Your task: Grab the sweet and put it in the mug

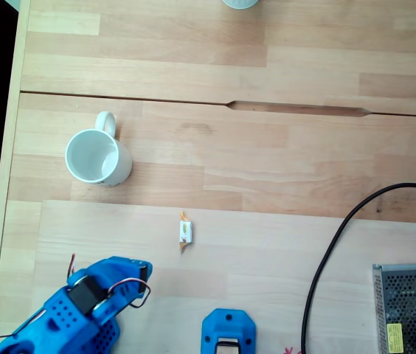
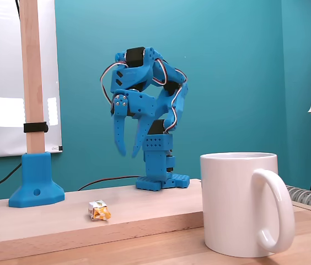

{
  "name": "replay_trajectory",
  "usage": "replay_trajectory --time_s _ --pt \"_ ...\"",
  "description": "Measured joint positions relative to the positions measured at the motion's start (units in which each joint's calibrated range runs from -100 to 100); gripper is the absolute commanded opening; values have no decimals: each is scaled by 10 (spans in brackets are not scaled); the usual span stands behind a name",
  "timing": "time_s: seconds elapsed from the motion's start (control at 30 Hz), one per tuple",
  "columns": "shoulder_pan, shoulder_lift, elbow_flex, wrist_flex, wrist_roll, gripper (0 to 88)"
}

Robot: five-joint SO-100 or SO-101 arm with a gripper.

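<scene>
The sweet (image 1: 185, 232), a tiny white candy with orange-yellow twisted ends, lies on the wooden table in front of the arm; in the low fixed view the sweet (image 2: 99, 211) rests on the raised board. The white mug (image 1: 97, 157) stands upright with its handle toward the top of the frame, and the same mug (image 2: 239, 203) is large in the foreground of the low view. My blue gripper (image 2: 128, 154) hangs in the air well above the table, fingers pointing down, barely open, with nothing between them. From above, the arm (image 1: 105, 295) sits at the lower left, left of the sweet and below the mug.
A black cable (image 1: 327, 254) curves across the right side around a metal mesh box (image 1: 408, 310). The arm's blue base (image 1: 228, 333) is at the bottom edge. A wooden post on a blue foot (image 2: 36, 187) stands left. A pale round object (image 1: 240, 3) sits at the top edge.
</scene>
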Motion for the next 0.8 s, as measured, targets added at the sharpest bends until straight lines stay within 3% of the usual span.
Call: replay_trajectory --time_s 0.3,0.8 --pt "0 97 -51 0 0 248" --pt "0 278 -156 2 0 257"
